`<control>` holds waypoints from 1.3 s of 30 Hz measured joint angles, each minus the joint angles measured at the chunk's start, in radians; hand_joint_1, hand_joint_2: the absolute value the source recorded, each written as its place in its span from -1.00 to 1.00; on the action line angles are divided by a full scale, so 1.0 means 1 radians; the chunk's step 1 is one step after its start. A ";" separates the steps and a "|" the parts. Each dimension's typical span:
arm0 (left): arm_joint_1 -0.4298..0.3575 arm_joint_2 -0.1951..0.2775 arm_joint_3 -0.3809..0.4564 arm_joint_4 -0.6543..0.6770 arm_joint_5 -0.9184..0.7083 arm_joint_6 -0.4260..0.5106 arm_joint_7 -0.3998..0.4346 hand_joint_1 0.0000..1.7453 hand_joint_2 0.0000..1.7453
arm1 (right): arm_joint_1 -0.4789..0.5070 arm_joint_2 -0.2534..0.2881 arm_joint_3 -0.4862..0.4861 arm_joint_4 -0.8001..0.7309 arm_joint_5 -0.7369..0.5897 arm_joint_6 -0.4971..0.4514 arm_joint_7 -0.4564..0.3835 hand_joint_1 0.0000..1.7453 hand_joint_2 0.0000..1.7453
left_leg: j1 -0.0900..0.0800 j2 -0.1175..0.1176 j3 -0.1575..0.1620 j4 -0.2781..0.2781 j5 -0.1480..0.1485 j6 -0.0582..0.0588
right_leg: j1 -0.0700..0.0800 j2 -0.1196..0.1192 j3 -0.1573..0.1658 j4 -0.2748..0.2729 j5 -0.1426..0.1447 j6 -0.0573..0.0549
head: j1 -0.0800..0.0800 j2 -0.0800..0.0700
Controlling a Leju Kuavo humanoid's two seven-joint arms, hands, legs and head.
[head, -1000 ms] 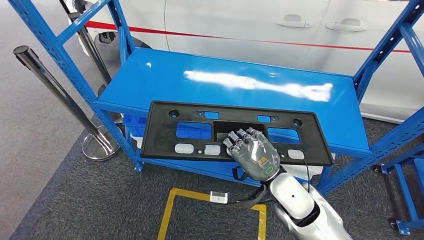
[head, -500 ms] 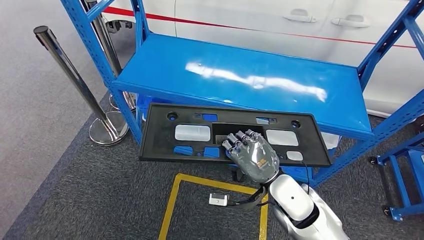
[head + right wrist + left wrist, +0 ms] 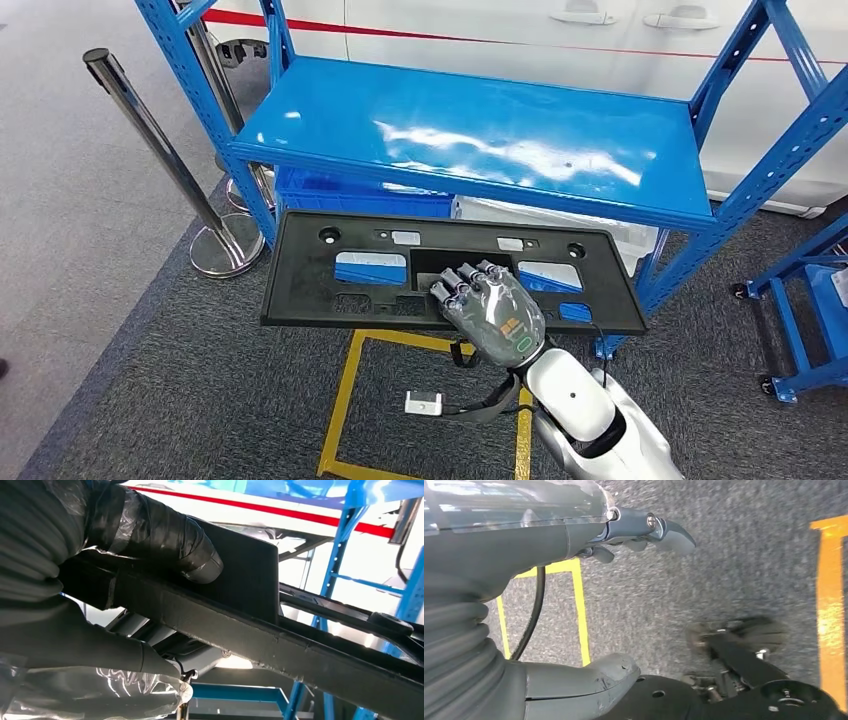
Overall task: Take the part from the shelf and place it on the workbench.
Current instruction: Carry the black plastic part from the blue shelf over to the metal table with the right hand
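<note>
Robot's right hand grasps the black part by its near-edge middle, thumb clamped on one face, fingers over the other. Part hangs level above grey carpet w/ yellow tape square, off the blue shelf beyond. Left hand hangs w/ fingers apart, holding nothing. White car at rear.

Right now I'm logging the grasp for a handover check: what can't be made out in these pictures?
- Head view: the right robot hand covers its own fingertips and the middle of the long black plastic panel with cut-outs.
- Right wrist view: the black panel runs past the frame edges.
- Left wrist view: the left robot hand hangs over grey carpet; the dark parts below are blurred.
</note>
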 joint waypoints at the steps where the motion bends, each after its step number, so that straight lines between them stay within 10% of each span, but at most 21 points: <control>1: 0.000 0.001 0.000 0.000 0.000 0.000 -0.001 -1.00 1.00 | 0.000 0.002 0.000 0.001 0.000 0.000 0.000 1.00 1.00 | 0.001 0.000 -0.005 0.056 -0.010 -0.004 | 0.000 -0.001 -0.019 0.005 0.011 0.001 | 0.000 0.000; 3: 0.000 0.003 0.000 0.000 0.002 0.000 -0.001 -1.00 1.00 | 0.000 0.005 0.000 0.003 0.000 0.000 -0.001 1.00 1.00 | 0.004 0.000 0.028 0.082 0.037 -0.008 | -0.001 -0.003 -0.059 0.019 0.032 0.006 | 0.000 0.000; 5: -0.002 0.005 0.000 0.000 0.003 0.000 -0.002 -1.00 1.00 | 0.000 0.008 0.000 0.003 0.000 0.000 -0.001 1.00 1.00 | 0.006 0.000 0.129 -0.025 0.069 -0.008 | -0.001 -0.003 -0.094 0.037 0.048 0.014 | 0.000 0.000; 8: -0.005 0.008 0.000 0.000 0.003 0.000 -0.004 -1.00 1.00 | -0.001 0.012 0.000 0.003 0.000 0.000 -0.001 1.00 1.00 | 0.000 -0.004 0.249 -0.206 0.018 0.004 | 0.002 -0.004 -0.118 0.052 0.071 0.032 | 0.000 0.000; 11: -0.003 0.007 0.000 0.000 0.003 0.000 -0.004 -1.00 1.00 | -0.001 0.013 0.000 0.004 0.000 0.000 -0.001 1.00 1.00 | -0.001 0.000 0.234 -0.223 0.036 0.029 | -0.001 -0.001 -0.128 0.056 0.073 0.050 | 0.001 0.000; 16: -0.002 0.008 0.000 0.000 0.009 -0.010 -0.008 -1.00 1.00 | 0.000 0.013 -0.001 0.008 0.000 0.001 -0.006 1.00 1.00 | -0.003 0.008 0.161 -0.224 0.098 0.057 | -0.004 0.006 -0.179 0.290 -0.120 0.063 | 0.001 0.000; 18: 0.000 0.008 0.000 0.000 0.022 -0.037 -0.017 -1.00 1.00 | 0.000 0.013 -0.001 0.012 0.000 0.002 -0.015 1.00 1.00 | -0.007 0.008 0.129 -0.221 0.117 0.056 | -0.004 0.007 -0.158 0.325 -0.073 0.059 | 0.001 0.000; 20: 0.002 0.007 0.001 0.000 0.034 -0.063 -0.024 -1.00 1.00 | -0.001 0.017 -0.003 0.015 0.000 0.003 -0.024 1.00 1.00 | -0.009 0.005 0.107 -0.219 0.134 0.053 | 0.000 0.017 -0.082 0.241 -0.016 0.044 | 0.001 0.000; 24: 0.001 0.006 0.005 0.000 0.046 -0.077 -0.025 -1.00 1.00 | -0.010 0.035 -0.007 0.018 0.000 0.012 -0.037 1.00 1.00 | -0.007 -0.009 0.086 -0.221 0.166 0.031 | 0.011 0.048 0.059 0.021 -0.063 0.015 | 0.001 0.000; 27: 0.004 0.011 0.006 0.000 0.048 -0.082 -0.025 -1.00 1.00 | -0.016 0.047 -0.007 0.023 0.000 0.019 -0.039 1.00 1.00 | -0.004 -0.016 0.067 -0.202 0.155 0.013 | 0.003 0.020 0.059 -0.008 -0.049 0.007 | 0.001 0.000; 32: 0.014 0.017 0.006 0.000 0.049 -0.083 -0.014 -1.00 1.00 | -0.012 0.060 -0.007 0.038 0.000 0.034 -0.039 1.00 1.00 | 0.007 -0.005 -0.018 0.044 0.026 -0.015 | 0.000 -0.031 0.040 -0.001 -0.037 -0.001 | 0.001 0.000; 35: 0.020 0.022 0.006 0.000 0.049 -0.083 -0.009 -1.00 1.00 | -0.009 0.063 -0.007 0.047 0.000 0.034 -0.038 1.00 1.00 | 0.013 0.020 0.061 -0.072 0.090 -0.024 | -0.003 -0.057 0.029 0.019 -0.046 0.010 | 0.000 0.000; 39: 0.021 0.025 0.006 0.000 0.056 -0.084 -0.001 -1.00 1.00 | -0.009 0.068 -0.007 0.054 0.000 0.033 -0.039 1.00 1.00 | -0.002 0.052 0.124 -0.189 0.110 0.002 | 0.007 -0.089 0.022 0.037 -0.059 0.029 | 0.001 0.000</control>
